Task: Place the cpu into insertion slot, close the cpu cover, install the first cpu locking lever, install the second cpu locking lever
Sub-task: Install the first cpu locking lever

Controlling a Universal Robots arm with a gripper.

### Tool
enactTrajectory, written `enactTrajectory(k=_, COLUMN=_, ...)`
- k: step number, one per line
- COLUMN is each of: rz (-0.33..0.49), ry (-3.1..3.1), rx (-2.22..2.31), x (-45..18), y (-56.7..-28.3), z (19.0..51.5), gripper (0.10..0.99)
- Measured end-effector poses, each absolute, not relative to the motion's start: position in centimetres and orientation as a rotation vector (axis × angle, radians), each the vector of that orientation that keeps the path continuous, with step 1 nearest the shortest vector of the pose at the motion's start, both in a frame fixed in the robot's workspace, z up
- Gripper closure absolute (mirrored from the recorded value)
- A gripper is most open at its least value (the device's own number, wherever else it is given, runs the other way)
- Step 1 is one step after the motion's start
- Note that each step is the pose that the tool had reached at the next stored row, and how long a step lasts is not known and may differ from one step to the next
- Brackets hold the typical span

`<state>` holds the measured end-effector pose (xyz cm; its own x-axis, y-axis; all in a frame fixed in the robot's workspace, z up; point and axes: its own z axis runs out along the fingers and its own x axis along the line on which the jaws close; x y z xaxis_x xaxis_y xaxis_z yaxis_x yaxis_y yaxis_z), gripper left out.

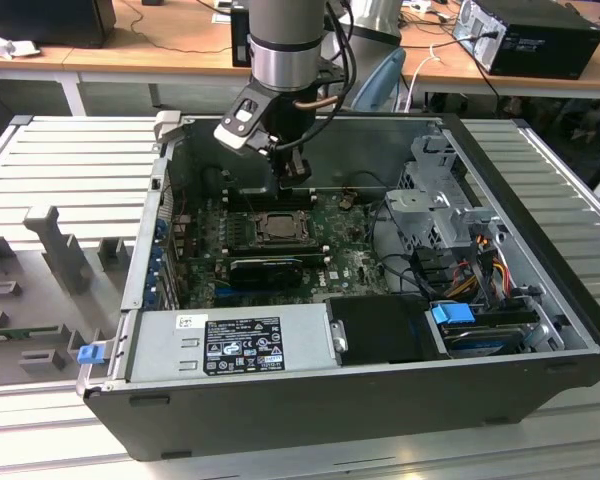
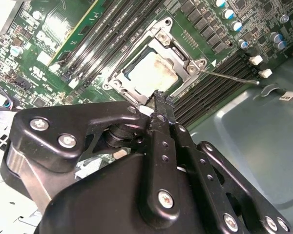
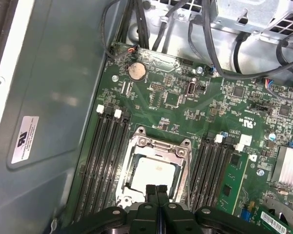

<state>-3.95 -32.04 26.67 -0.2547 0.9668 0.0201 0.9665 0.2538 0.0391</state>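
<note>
The cpu (image 3: 155,174) (image 2: 152,73), a pale silver square, lies in the insertion slot (image 1: 278,228) on the green motherboard. The silvery cpu cover (image 3: 158,146) (image 2: 172,46) lies flat around it, framing its face. A thin metal lever rod (image 2: 229,77) sticks out from the socket's corner across the memory slots. My gripper (image 3: 156,188) (image 2: 162,100) (image 1: 293,168) is shut with nothing between its black fingers. Its tips hover just above the socket's edge, beside the cpu. I cannot tell whether they touch the cover.
Black memory slots (image 3: 105,156) flank the socket on both sides. The open case's grey wall (image 3: 53,97) runs close by. Cables and a drive cage (image 1: 435,215) fill the exterior view's right, and a power supply (image 1: 235,345) sits at the front.
</note>
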Motion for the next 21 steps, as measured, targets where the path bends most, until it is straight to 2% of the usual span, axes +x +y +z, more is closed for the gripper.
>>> enactTrajectory(k=21, rz=0.068, ry=2.581, rx=1.780, x=-3.95, y=-32.03, z=26.68, gripper=0.980)
